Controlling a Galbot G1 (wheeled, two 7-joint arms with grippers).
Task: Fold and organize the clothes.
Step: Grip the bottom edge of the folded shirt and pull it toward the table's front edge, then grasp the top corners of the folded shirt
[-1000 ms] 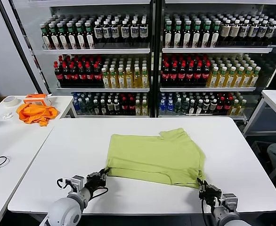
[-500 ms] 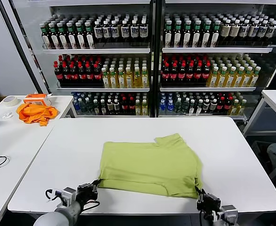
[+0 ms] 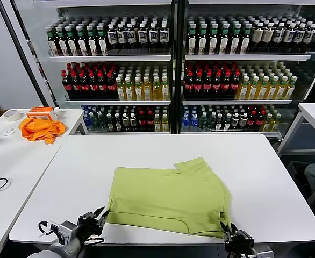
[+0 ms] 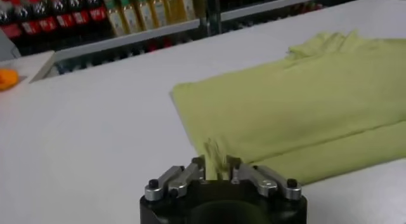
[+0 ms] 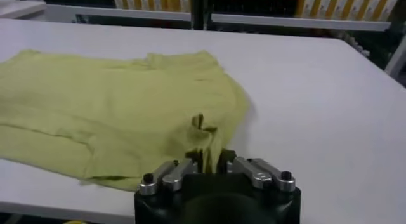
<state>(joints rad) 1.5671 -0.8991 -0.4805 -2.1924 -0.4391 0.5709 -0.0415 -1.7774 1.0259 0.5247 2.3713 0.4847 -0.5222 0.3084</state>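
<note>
At the near edge of the white table (image 3: 82, 177) both arms are working low, almost out of the head view. The left gripper (image 3: 99, 214) is sitting at the near left corner of the lime T-shirt (image 3: 171, 196); in its wrist view a small peak of fabric is standing up between the jaws, which are standing slightly parted, so whether they are pinching that corner or merely letting it rest there is hard to judge from this angle. The right gripper (image 3: 226, 231) is sitting at the near right corner, and its wrist view is likewise showing a tuft of cloth rising between jaws that are looking parted rather than clamped, the fabric seemingly loose between them. The shirt itself is lying flat near the middle of the table, already doubled into a broad rectangle, with a folded band running along the near hem and one sleeve (image 3: 192, 164) poking out at the far edge. In my judgement the task is sitting roughly midway: a first fold is looking done, while at least one more fold and the tidying of that sleeve are remaining. Farther off on the left, an orange cloth (image 3: 40, 129) is lying crumpled on a side table, untouched. Beyond everything, the glass-fronted coolers (image 3: 173, 64) are holding shelf after shelf of upright bottles, dark-capped, red and yellow.
</note>
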